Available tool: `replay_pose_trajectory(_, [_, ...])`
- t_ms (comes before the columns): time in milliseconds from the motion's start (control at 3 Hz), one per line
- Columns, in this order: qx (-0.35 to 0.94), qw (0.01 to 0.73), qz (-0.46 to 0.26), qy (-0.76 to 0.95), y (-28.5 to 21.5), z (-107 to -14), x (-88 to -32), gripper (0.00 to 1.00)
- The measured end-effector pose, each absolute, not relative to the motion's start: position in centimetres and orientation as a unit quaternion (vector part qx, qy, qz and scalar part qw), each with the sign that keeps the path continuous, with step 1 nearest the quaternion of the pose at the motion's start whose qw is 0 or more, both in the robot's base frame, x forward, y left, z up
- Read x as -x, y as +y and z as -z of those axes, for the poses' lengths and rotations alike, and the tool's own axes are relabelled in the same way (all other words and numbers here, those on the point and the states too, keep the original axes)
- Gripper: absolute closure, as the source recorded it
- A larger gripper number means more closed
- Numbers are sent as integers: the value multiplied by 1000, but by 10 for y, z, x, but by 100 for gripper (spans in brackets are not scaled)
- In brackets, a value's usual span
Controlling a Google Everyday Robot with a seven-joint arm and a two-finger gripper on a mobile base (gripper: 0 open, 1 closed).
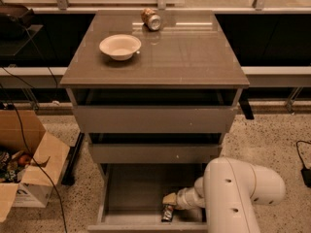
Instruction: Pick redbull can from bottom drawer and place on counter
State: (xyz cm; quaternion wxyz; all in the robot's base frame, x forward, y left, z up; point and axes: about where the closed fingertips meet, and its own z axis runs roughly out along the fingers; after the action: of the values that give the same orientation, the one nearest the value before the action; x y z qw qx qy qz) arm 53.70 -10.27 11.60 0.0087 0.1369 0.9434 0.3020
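Observation:
The bottom drawer (131,191) is pulled open below two upper drawers. My white arm reaches into it from the right. My gripper (169,206) is low inside the drawer, near its front edge. A small dark, silvery thing right under the gripper looks like the redbull can (167,215); most of it is hidden and I cannot tell whether it is held. The glossy grey-brown counter (194,57) is above.
A white bowl (120,46) sits on the counter's left side. A stout orange-tan can (151,19) lies on its side at the back. An open cardboard box (26,176) with cables stands on the floor to the left. A black cable (303,166) lies at the right.

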Motion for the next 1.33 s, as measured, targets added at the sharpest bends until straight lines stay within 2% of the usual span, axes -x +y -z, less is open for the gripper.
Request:
replay_pose_trajectory(333, [-118,46,-312,942,-102,-151,-536,100])
replay_pose_trajectory(667, [-35,144,-326,934,-106,-241,-534,100])
replay_pose_trajectory(1333, [164,298,-391,856,-80,-436,-493,100])
